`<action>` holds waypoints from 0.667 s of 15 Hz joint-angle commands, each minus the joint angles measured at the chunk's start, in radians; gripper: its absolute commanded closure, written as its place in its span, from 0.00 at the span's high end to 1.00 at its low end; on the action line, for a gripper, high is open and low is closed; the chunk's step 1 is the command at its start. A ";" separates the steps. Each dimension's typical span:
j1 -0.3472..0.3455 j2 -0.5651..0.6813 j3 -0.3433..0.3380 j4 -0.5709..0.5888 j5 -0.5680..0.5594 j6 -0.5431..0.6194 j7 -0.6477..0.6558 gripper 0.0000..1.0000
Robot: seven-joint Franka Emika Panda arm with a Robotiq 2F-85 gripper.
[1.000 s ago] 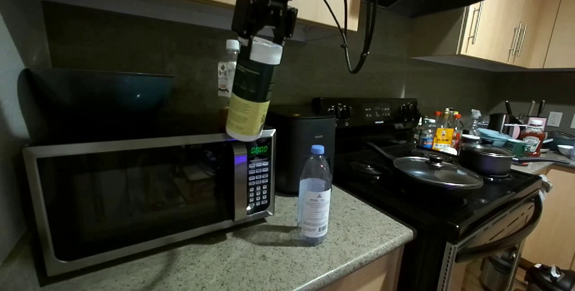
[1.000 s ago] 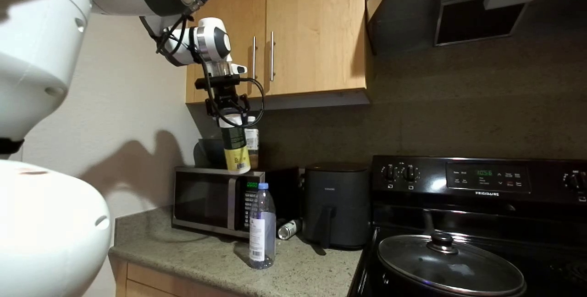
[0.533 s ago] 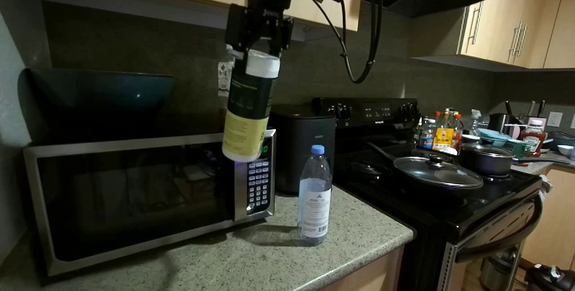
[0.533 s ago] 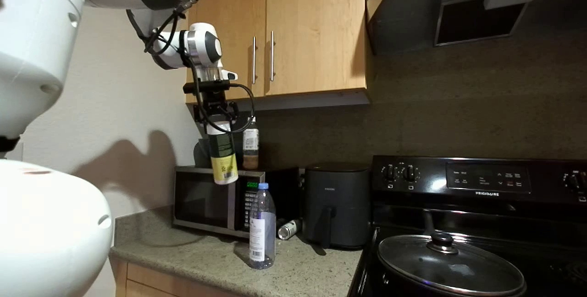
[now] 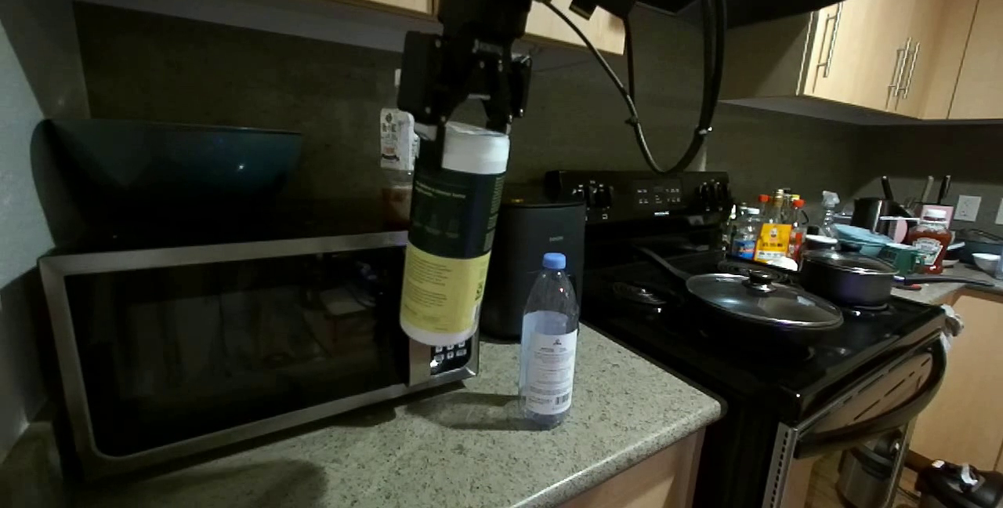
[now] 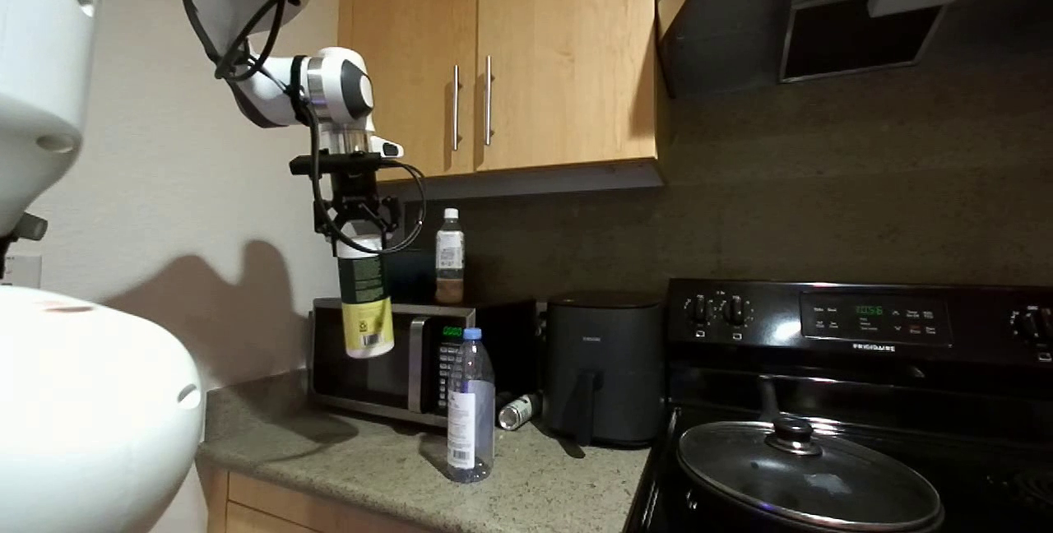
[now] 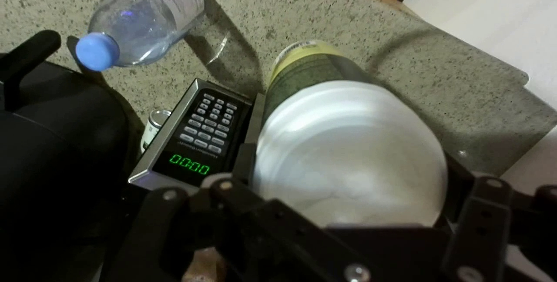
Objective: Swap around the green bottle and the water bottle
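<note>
The tool (image 5: 472, 132) grips the green bottle (image 5: 453, 218) around its broad white cap (image 7: 348, 156), pressing from two sides, and holds it in the air, clear of the desk (image 5: 376, 461). The bottle hangs at a slight tilt in front of the microwave (image 5: 235, 351); in an exterior view it hides much of the keypad (image 7: 209, 121).

The water bottle (image 5: 550, 367) stands upright on the desk, blue cap on top, toward the corner where the front edge meets the edge along the stove (image 5: 646, 190). In all the views it is apart from the green bottle.

The microwave stands toward the back of the desk, at the end farther from the stove. On it rest a dark teal bowl (image 5: 172, 171) and an upright white-capped bottle with brown contents (image 6: 449, 257). The air fryer (image 6: 605, 377) stands near the stove edge of the desk, toward the back, and a can (image 6: 518, 412) lies on its side between it and the microwave. Beyond that edge, a lidded pan (image 5: 764, 304) sits on the stove.
</note>
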 commanded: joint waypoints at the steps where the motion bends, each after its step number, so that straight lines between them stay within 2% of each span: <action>1: -0.007 -0.080 0.008 -0.117 0.014 0.053 0.065 0.68; 3: -0.008 -0.090 0.010 -0.149 0.004 0.063 0.102 0.68; 4: -0.007 -0.037 0.013 -0.080 -0.001 0.023 0.064 0.93; 8: -0.008 -0.048 0.013 -0.112 0.000 0.033 0.082 0.93; 9: -0.008 -0.049 0.013 -0.112 0.000 0.033 0.082 0.68; 10: -0.008 -0.051 0.014 -0.122 0.011 0.059 0.079 0.68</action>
